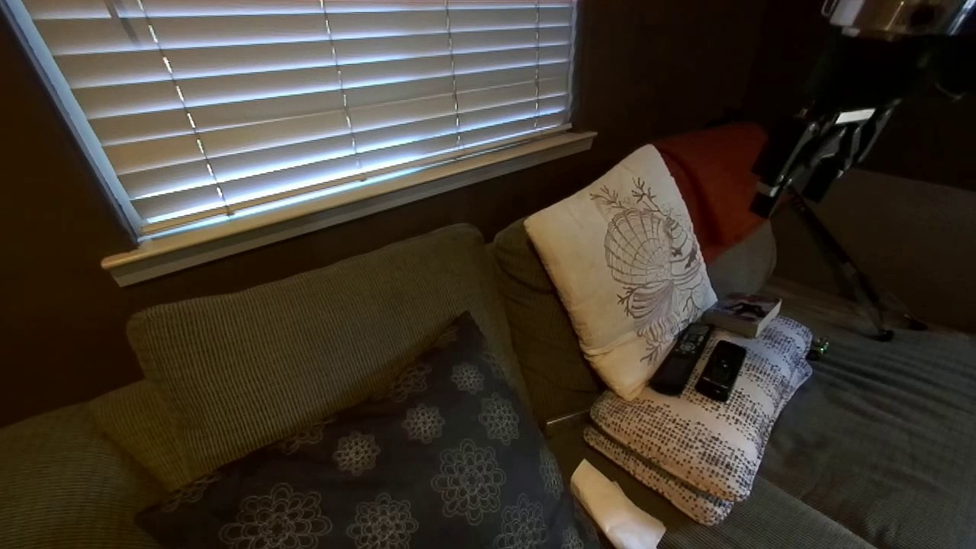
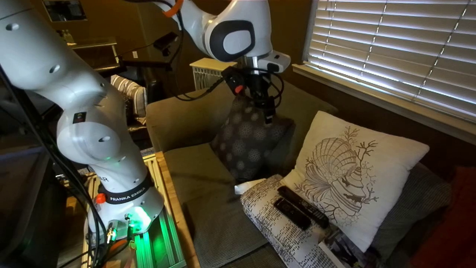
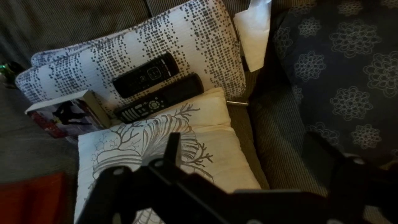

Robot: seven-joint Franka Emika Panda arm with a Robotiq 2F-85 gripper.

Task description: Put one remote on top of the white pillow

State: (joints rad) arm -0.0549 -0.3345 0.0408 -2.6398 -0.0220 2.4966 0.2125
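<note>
The fingers (image 3: 172, 149) are spread, empty. Neither remote (image 3: 146, 74) below them is placed on the white pillow (image 2: 347, 178); all steps are judged outstanding.

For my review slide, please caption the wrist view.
Two black remote controls on a dotted cushion, by the seashell-print white pillow; open tool in foreground, holding nothing.

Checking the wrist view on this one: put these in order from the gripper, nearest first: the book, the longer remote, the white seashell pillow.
1. White seashell pillow: nearest, partly hidden behind the gripper.
2. Longer remote: just past the pillow's edge, on the dotted white bundle.
3. Book: farthest, toward the picture's left side.
</note>
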